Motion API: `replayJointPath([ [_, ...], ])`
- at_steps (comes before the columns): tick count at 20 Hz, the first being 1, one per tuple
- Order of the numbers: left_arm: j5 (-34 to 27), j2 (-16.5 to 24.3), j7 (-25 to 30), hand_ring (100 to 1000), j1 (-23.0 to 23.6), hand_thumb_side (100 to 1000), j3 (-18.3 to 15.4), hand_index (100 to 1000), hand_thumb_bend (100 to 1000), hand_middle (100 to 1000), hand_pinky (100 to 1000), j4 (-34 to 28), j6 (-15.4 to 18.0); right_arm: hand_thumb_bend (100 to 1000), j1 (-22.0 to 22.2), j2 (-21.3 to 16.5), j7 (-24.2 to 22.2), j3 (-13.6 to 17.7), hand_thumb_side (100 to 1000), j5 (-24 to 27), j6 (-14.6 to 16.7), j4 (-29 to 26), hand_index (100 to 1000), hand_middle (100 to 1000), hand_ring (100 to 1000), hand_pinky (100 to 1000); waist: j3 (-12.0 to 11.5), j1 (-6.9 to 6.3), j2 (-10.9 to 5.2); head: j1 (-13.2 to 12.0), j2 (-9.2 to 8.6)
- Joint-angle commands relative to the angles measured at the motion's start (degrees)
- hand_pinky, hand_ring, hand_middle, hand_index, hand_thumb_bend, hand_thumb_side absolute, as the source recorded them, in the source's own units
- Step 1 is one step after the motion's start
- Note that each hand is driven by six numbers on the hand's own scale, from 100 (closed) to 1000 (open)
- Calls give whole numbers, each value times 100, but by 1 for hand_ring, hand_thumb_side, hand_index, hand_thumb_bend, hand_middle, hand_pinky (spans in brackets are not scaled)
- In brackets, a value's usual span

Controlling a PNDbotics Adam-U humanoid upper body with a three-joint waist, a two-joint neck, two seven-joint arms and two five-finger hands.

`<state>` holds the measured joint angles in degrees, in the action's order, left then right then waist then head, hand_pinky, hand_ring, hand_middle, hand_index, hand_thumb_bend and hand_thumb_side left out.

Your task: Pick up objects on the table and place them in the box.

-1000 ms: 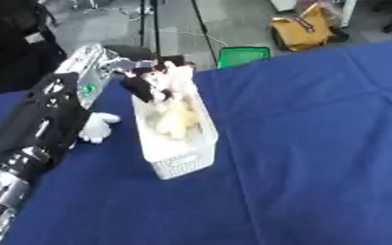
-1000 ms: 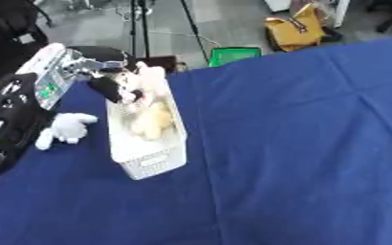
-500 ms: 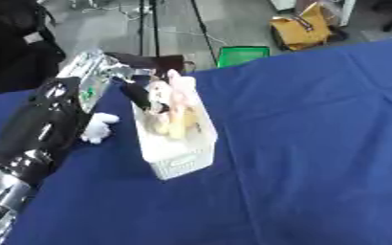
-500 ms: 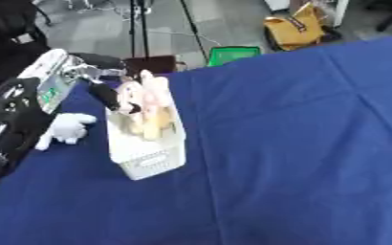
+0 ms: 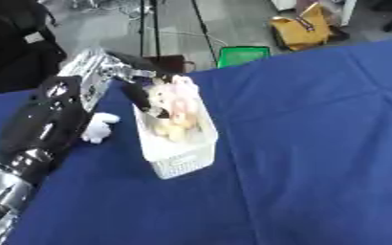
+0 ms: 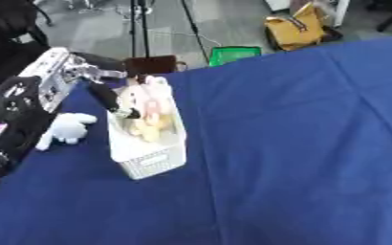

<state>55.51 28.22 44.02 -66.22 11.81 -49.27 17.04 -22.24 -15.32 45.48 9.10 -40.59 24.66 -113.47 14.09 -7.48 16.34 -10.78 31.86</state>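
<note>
Left eye view: the left hand (image 5: 141, 91) reaches into the far end of the white box (image 5: 182, 160) on the blue counter (image 5: 316, 143), its fingers open beside a pink plush toy (image 5: 179, 95) inside.

Right eye view: a white plush toy (image 6: 65, 129) lies on the counter just left of the box, beside the arm.

One box (image 6: 153, 158), perhaps three soft toys (image 6: 65, 129).
</note>
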Motion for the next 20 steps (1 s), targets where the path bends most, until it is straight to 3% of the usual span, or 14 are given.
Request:
replayJointPath([
  [1, 29, 100, 13, 897, -144, 624, -41, 1000, 463, 926, 828, -115, -11, 100, -74, -41, 83, -11, 818, 45, 114, -113, 729, 573, 627, 730, -6, 53, -103, -18, -31],
  [10, -202, 385, -208, 868, -206, 636, -17, 945, 326, 893, 806, -651, -15, 100, 19, -71, 81, 13, 819, 33, 83, -113, 730, 573, 628, 730, -148, 99, -194, 74, 47],
  [20, -967, 1154, -131, 841, 305, 646, 33, 899, 256, 859, 784, -2289, -205, 100, 155, -112, 117, 57, 822, -23, 19, -113, 730, 575, 630, 730, -497, 174, -336, 278, 104],
])
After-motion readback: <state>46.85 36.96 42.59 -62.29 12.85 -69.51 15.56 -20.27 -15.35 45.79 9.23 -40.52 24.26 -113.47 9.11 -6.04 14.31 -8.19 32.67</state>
